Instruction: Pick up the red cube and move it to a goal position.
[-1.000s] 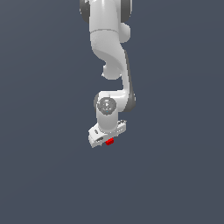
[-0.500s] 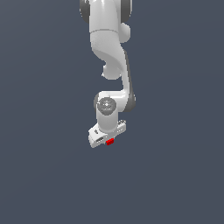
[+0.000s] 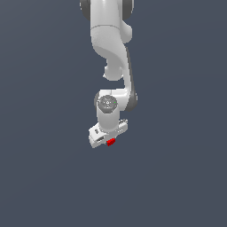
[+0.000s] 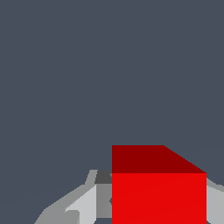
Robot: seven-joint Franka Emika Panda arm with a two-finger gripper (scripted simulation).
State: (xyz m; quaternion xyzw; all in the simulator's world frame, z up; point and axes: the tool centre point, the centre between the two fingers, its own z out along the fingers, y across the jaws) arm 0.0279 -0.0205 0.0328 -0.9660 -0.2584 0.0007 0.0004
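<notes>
The red cube (image 3: 111, 142) shows as a small bright red block just under the white hand of the arm, near the middle of the exterior view. My gripper (image 3: 109, 141) is shut on it. In the wrist view the red cube (image 4: 157, 192) fills the lower right part of the picture, with a grey finger (image 4: 83, 205) pressed against one side and a sliver of the other finger (image 4: 215, 205) on the opposite side. The cube is held above a plain dark surface.
Only a uniform dark grey-blue ground (image 3: 44, 177) surrounds the arm (image 3: 111, 53), which hangs down from the top of the exterior view. No other objects show.
The gripper with the cube has shifted very slightly; the cube now sits a touch higher under the hand. The arm's pose is almost unchanged.
</notes>
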